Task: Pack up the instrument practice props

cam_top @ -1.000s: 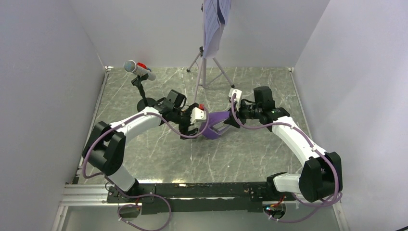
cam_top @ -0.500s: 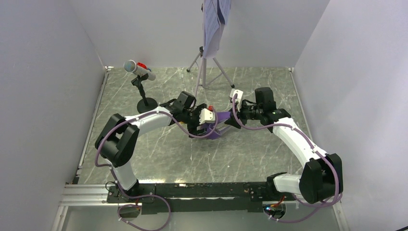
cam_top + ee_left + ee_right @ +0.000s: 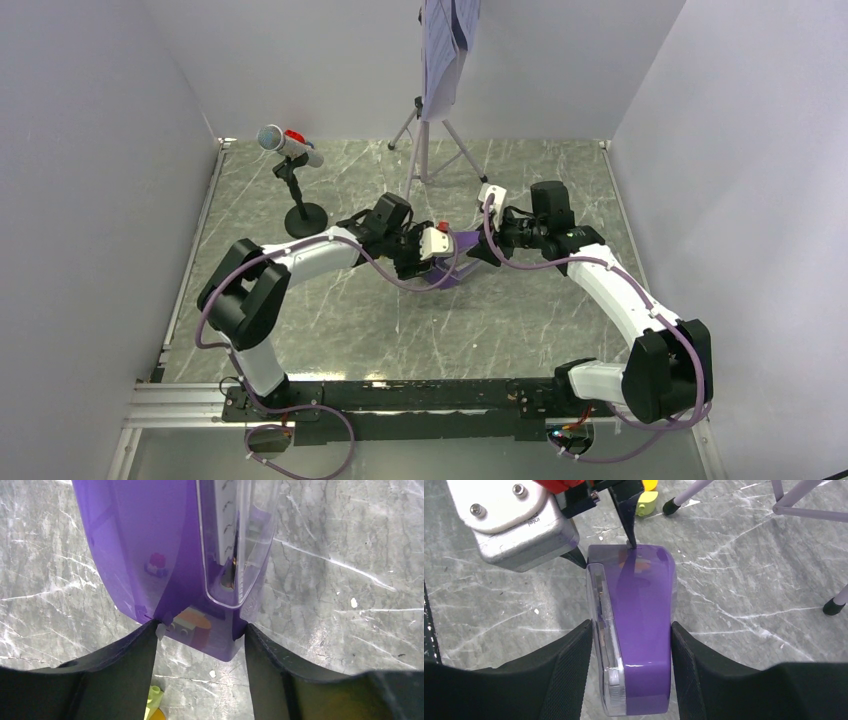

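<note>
Grey marble table (image 3: pixel 330 310) — glossy purple metronome (image 3: pixel 644 630)

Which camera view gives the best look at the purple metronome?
The right wrist view: the purple metronome fills the centre, nearly whole. The left wrist view shows only one end, cropped at the top. The top external view shows just a small purple patch of it.

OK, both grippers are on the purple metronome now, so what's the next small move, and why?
Probably tighten the left gripper a little more before anything lifts. Its tips pinch only the corners of the metronome's wide end, which is a shallow hold, while the right gripper clamps the body's sides squarely.
</note>
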Controlling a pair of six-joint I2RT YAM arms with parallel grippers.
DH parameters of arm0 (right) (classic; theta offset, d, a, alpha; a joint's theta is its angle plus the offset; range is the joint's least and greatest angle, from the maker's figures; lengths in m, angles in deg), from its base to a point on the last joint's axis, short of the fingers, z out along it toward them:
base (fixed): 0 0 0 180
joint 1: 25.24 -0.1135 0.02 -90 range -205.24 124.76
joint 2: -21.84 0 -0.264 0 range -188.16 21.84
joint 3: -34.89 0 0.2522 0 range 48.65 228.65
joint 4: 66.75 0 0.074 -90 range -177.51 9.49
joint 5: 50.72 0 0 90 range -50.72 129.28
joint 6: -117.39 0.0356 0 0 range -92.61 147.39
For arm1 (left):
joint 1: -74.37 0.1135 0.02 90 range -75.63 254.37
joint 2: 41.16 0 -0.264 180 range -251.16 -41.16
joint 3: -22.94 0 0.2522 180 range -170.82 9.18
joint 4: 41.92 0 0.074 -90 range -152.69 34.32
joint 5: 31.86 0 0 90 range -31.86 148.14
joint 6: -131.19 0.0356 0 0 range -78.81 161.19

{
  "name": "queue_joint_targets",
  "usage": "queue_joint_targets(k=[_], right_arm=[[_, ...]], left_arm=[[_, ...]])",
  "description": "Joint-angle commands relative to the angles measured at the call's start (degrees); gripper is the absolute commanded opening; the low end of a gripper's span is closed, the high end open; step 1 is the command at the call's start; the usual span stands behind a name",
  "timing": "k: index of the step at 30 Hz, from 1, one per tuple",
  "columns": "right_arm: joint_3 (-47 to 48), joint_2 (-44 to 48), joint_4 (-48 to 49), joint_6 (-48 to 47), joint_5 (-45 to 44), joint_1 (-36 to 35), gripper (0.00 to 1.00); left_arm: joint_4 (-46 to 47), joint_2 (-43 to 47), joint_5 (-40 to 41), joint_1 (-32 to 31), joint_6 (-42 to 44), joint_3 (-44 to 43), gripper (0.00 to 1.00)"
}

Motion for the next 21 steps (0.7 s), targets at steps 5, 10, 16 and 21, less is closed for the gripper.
queue_joint_targets(k=[5,10,16,21], right_arm=[[-0.24,0.87,-0.05,0.77,1.09,0.07,0.0],[0.45,0.34,0.18,1.28,1.34,0.17,0.0],[1.08,0.1,0.48,2.35,1.9,0.05,0.0],[1.8,-0.18,0.36,2.48,1.91,0.08,0.0]], left_arm=[[5.48,2.85,6.05,-1.77,-2.55,3.21,0.34],[5.9,3.54,6.34,-1.84,-4.2,4.03,0.37],[6.3,3.5,5.9,-1.84,-6.58,4.68,0.31],[6.91,3.8,6.21,-1.8,-8.91,5.12,0.69]])
